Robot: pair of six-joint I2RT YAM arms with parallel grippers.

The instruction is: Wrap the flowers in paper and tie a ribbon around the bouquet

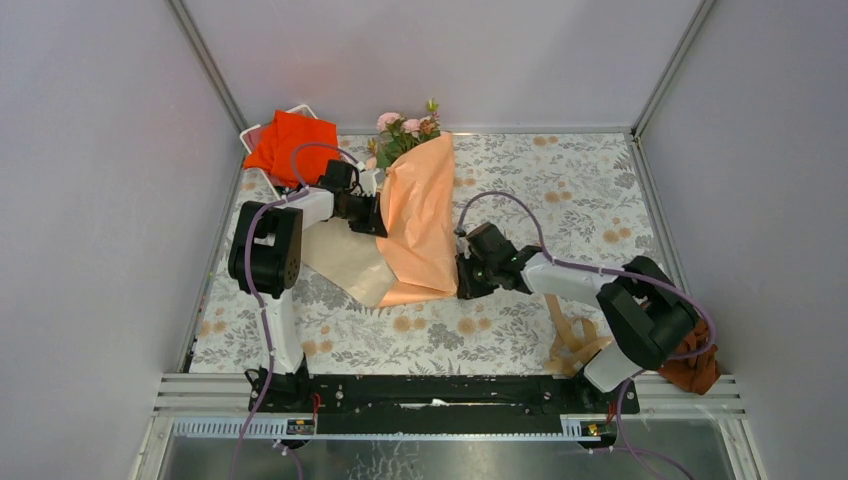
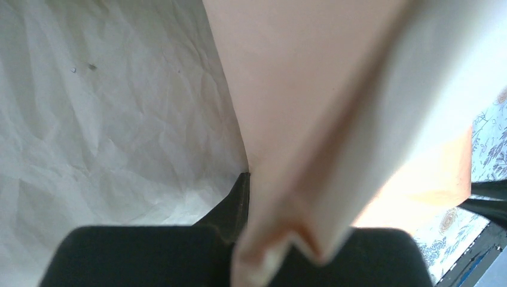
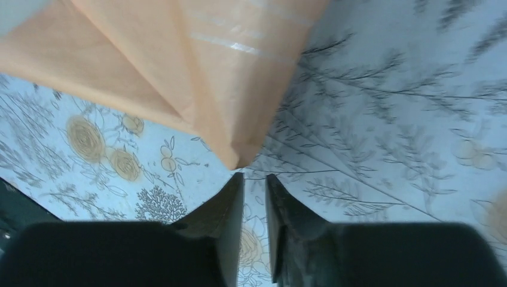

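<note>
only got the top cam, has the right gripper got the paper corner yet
Observer: No. The right wrist view shows the paper corner ending just ahead of the right gripper, with nothing in its grip.
Operator: jaws shut?
Observer: Not quite. There is a narrow gap, and the tablecloth shows through it.
Operator: and the left
Observer: The left wrist view shows the left gripper pinched on a folded paper edge.

The paper is lying folded on the table, between the two sets of fingers. The left gripper is pinching its fold, with the flowers sticking out beyond those fingers. The paper's near corner is sitting just ahead of the right gripper, not touching its fingertips. The ribbon is lying well behind them.
</note>
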